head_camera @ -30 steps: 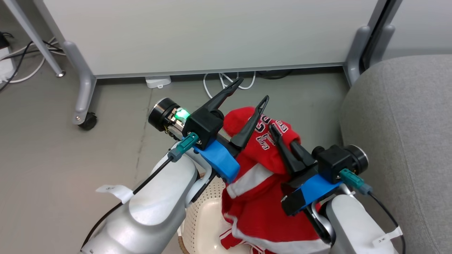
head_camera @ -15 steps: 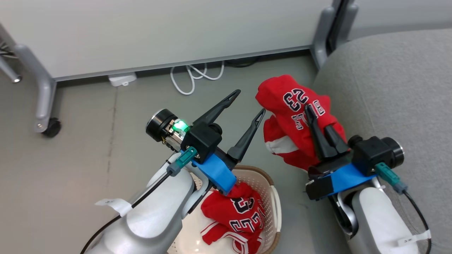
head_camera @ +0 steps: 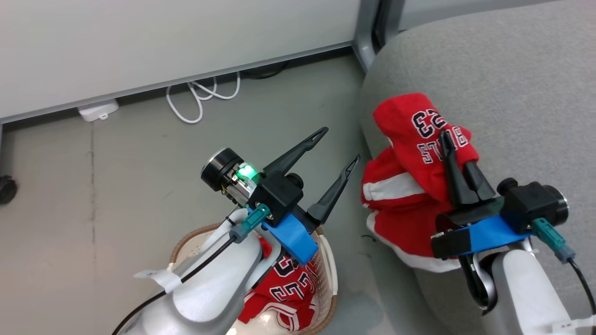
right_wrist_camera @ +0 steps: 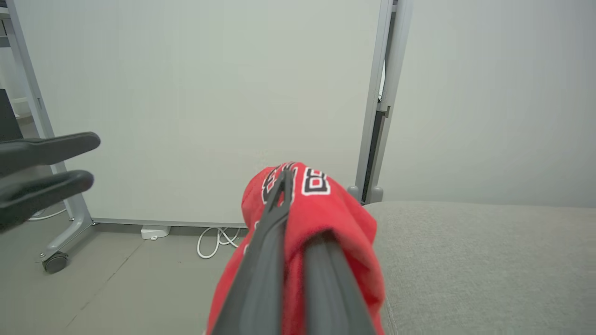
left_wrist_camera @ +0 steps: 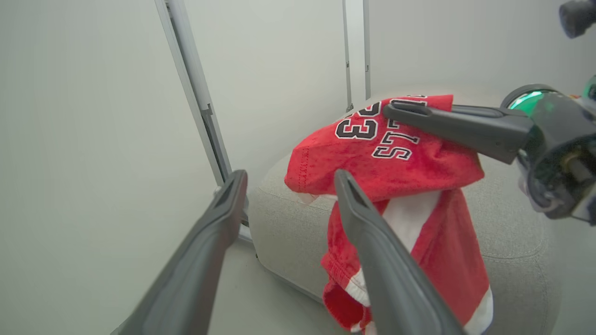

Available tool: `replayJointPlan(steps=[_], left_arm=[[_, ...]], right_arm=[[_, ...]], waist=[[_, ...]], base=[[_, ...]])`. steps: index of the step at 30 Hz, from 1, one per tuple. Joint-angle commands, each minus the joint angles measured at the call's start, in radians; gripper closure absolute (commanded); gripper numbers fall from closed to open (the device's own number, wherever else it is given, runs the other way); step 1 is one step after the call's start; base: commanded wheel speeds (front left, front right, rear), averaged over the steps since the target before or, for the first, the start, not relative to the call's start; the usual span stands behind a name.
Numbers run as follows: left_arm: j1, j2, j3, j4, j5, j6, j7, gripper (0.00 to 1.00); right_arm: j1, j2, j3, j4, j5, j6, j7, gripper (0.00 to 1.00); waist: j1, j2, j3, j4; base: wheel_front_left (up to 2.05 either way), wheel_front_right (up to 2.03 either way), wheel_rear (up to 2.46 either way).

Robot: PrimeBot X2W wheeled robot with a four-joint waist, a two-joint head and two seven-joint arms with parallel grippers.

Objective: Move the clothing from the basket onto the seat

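Over the near edge of the seat (head_camera: pixel 512 83), one red jersey (head_camera: pixel 409 139) is hanging from my right fingers (head_camera: pixel 452 177), which are clamping down on its fabric; it is not lying flat on the cushion yet. It is draping lengthwise downward, with the numbered end pointing up and away from me and the white hem toward the floor. More jerseys (head_camera: pixel 288 284) are waiting in the basket (head_camera: pixel 328 260) under my left fingers (head_camera: pixel 298 150), which are spread apart and carrying nothing. I am judging most of the job as undone.

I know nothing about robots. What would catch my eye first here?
A bright red jersey, clamped in the right gripper, hangs at the edge of the grey seat. Beside it the left gripper, spread open, hovers above the basket, where more red jerseys lie.
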Motion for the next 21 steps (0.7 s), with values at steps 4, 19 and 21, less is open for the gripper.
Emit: replayJointPlan(steps=[4, 19, 21], left_arm=[[0.018, 0.0, -0.007, -0.003, 0.008, -0.004, -0.003, 0.0], [0.001, 0.014, 0.0, -0.016, 0.023, -0.008, -0.003, 0.0], [-0.009, 0.019, 0.006, -0.021, 0.024, -0.006, -0.003, 0.0]], right_arm=[[0.021, -0.001, -0.032, -0.02, 0.006, 0.0, -0.001, 1.0], [-0.029, -0.001, -0.097, -0.14, 0.008, 0.0, -0.001, 1.0], [-0.067, -0.001, -0.113, -0.162, 0.01, 0.0, -0.001, 1.0]], waist=[[-0.0001, 0.0, 0.012, -0.036], [-0.0001, 0.0, 0.055, -0.058], [-0.0001, 0.0, 0.077, -0.056]], base=[[0.0, 0.0, 0.0], [0.0, 0.0, 0.0], [0.0, 0.0, 0.0]])
